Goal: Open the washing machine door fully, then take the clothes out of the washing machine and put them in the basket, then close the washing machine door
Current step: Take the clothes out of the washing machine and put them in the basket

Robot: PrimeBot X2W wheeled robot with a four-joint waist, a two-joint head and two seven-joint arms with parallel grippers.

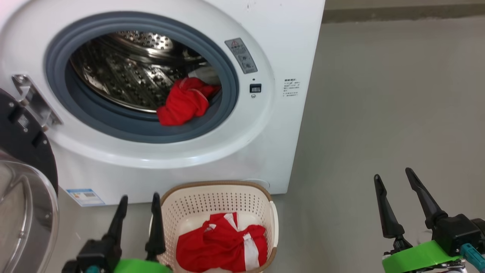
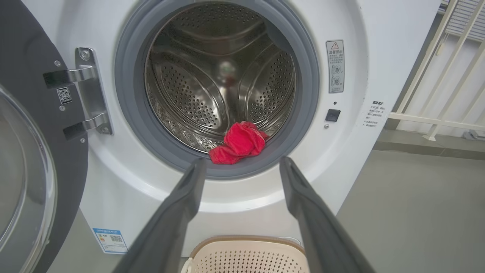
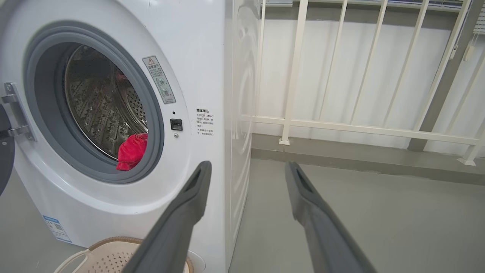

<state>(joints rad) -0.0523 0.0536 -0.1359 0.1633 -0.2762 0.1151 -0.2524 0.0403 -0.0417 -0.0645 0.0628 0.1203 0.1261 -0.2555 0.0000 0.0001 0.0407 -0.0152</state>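
Note:
The white washing machine (image 1: pixel 288 45) stands with its black door (image 1: pixel 22 151) swung wide to the left. One red piece of the clothes (image 1: pixel 184 102) lies at the drum's front lip, draped on the grey gasket; it shows again in the left wrist view (image 2: pixel 238 146) and the right wrist view (image 3: pixel 132 151). More red and white clothes (image 1: pixel 223 246) lie in the cream basket (image 1: pixel 197 191) on the floor before the washer. My left gripper (image 1: pixel 139 197) is open and empty just left of the basket. My right gripper (image 1: pixel 394 176) is open and empty over the floor to the right.
Grey floor (image 1: pixel 379 113) stretches to the right of the washer. A white railing (image 3: pixel 341 127) stands before a white wall behind it. The door's clear glass bowl (image 1: pixel 22 220) bulges out at the lower left, close to my left arm.

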